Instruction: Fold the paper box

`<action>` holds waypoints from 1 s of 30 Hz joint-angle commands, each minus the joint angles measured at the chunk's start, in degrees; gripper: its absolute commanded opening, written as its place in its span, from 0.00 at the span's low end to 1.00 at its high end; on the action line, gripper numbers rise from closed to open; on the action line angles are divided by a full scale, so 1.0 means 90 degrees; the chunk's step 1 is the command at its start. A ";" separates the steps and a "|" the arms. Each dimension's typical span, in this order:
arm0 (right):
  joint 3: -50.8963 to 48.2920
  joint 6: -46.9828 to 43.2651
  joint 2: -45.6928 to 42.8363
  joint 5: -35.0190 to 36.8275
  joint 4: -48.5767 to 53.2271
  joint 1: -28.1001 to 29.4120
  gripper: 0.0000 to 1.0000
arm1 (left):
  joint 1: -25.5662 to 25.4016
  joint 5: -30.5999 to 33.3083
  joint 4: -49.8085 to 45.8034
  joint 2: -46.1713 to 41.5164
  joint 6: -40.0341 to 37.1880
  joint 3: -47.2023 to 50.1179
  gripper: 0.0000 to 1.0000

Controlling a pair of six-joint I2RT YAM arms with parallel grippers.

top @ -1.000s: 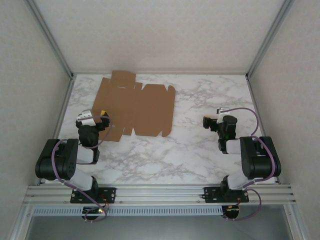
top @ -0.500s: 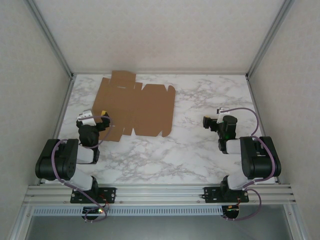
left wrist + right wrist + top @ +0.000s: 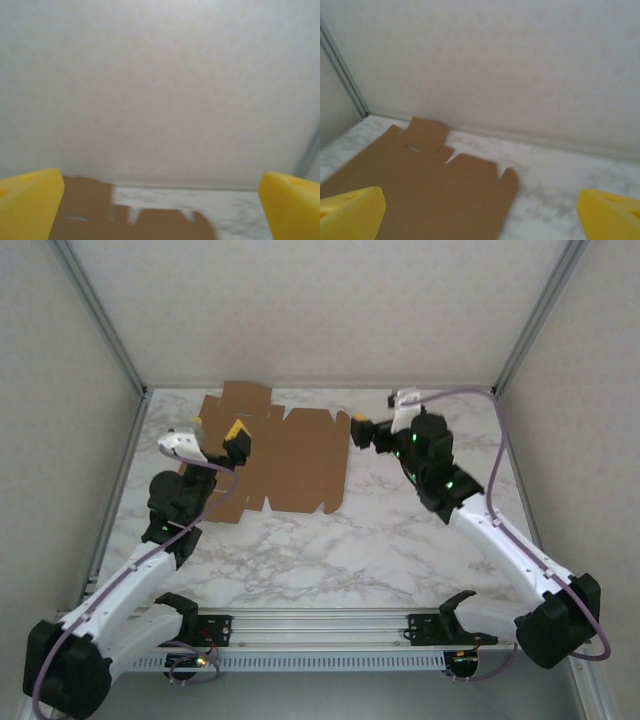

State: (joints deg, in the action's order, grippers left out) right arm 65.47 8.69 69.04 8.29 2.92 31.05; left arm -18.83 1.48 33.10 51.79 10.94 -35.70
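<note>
The paper box [image 3: 285,455] lies as a flat brown die-cut sheet on the marble table at the back left, its tabs toward the back wall. My left gripper [image 3: 218,432] hangs over the sheet's left part, open, with nothing between its yellow fingertips [image 3: 30,205]; the left wrist view shows the sheet's far edge [image 3: 150,225] below it. Just off the sheet's right edge, my right gripper [image 3: 366,428] is open and empty too. In the right wrist view the sheet [image 3: 420,185] lies ahead and to the left between the yellow fingertips [image 3: 612,212].
White marble tabletop [image 3: 400,520] runs from the sheet to the right and front. Pale walls close in the back and both sides, with metal frame posts [image 3: 100,315] at the corners. A rail [image 3: 320,625] with the arm bases crosses the near edge.
Both arms have unfolded from their tucked pose near the bases and reached toward the back. The left gripper now hangs over the sheet; the right one is beside its right edge. The sheet has not moved.
</note>
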 commanded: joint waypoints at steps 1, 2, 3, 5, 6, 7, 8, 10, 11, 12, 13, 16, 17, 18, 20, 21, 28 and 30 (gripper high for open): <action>0.1021 0.1651 0.0619 -0.0779 0.2710 -0.0435 0.99 | -0.0020 0.1547 -0.4210 0.0016 0.2847 -0.1364 1.00; 0.1014 0.1764 0.0811 -0.1501 0.2509 -0.0680 0.99 | 0.0128 0.1454 -0.4643 0.0120 0.2817 -0.1525 1.00; 0.1003 0.1884 0.0986 -0.1925 0.2267 -0.0788 0.97 | 0.0283 0.1056 -0.4675 0.0145 0.2740 -0.1443 1.00; 0.1314 0.1810 0.1493 -0.2181 0.2317 -0.0729 0.94 | 0.0599 0.0520 -0.4579 0.0013 0.3279 -0.0937 1.00; 0.1483 0.1781 0.1720 -0.2245 0.2427 -0.0670 0.93 | 0.0806 0.0159 -0.4531 -0.0069 0.3333 -0.0762 1.00; 0.1515 0.1818 0.1915 -0.2240 0.2338 -0.0593 0.93 | 0.0974 -0.0308 -0.4505 -0.0159 0.3404 -0.0613 1.00; 0.1522 0.1915 0.2119 -0.2323 0.2182 -0.0546 0.91 | 0.1076 -0.0619 -0.4555 -0.0227 0.3494 -0.0512 1.00; 0.1599 0.1910 0.2550 -0.2719 0.1990 -0.0532 0.70 | 0.1118 -0.0789 -0.4696 -0.0370 0.3579 -0.0357 1.00; 0.1716 0.1861 0.2779 -0.2732 0.2018 -0.0491 0.54 | 0.1114 -0.0902 -0.4670 -0.0472 0.3538 -0.0261 1.00; 0.1986 0.1825 0.3128 -0.2644 0.2257 -0.0463 0.37 | 0.1111 -0.1061 -0.4596 -0.0608 0.3480 -0.0118 1.00; 0.2237 0.1846 0.3486 -0.2656 0.2458 -0.0458 0.23 | 0.1101 -0.1135 -0.4584 -0.0731 0.3448 0.0001 1.00; 0.2892 0.1989 0.4469 -0.2759 0.2802 -0.0455 0.00 | 0.1050 -0.1281 -0.4670 -0.0813 0.3257 0.0206 1.00; 0.3091 0.1994 0.4737 -0.2812 0.2870 -0.0457 0.00 | 0.1027 -0.1254 -0.4742 -0.0827 0.3240 0.0235 1.00; 0.3345 0.1999 0.5053 -0.2794 0.3022 -0.0452 0.00 | 0.1014 -0.1247 -0.4780 -0.0891 0.3245 0.0332 0.99; 0.3915 0.2056 0.5636 -0.2696 0.3369 -0.0456 0.00 | 0.0961 -0.1207 -0.4877 -0.1011 0.3247 0.0472 1.00; 0.4233 0.2062 0.5953 -0.2673 0.3570 -0.0452 0.00 | 0.0936 -0.1131 -0.4965 -0.1021 0.3259 0.0504 1.00; 0.5771 0.2343 0.7435 -0.2279 0.4344 -0.0452 0.00 | 0.0893 -0.1374 -0.5111 -0.0944 0.3477 0.0603 1.00; 0.6192 0.2506 0.7796 -0.1924 0.4753 -0.0465 0.00 | 0.0890 -0.1509 -0.5072 -0.0947 0.3448 0.0578 0.99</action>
State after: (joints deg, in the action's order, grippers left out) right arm 116.25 28.73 136.35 -13.04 38.70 26.83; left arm -10.44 -9.58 -11.90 43.33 41.21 -30.72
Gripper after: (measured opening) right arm 0.034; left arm 0.992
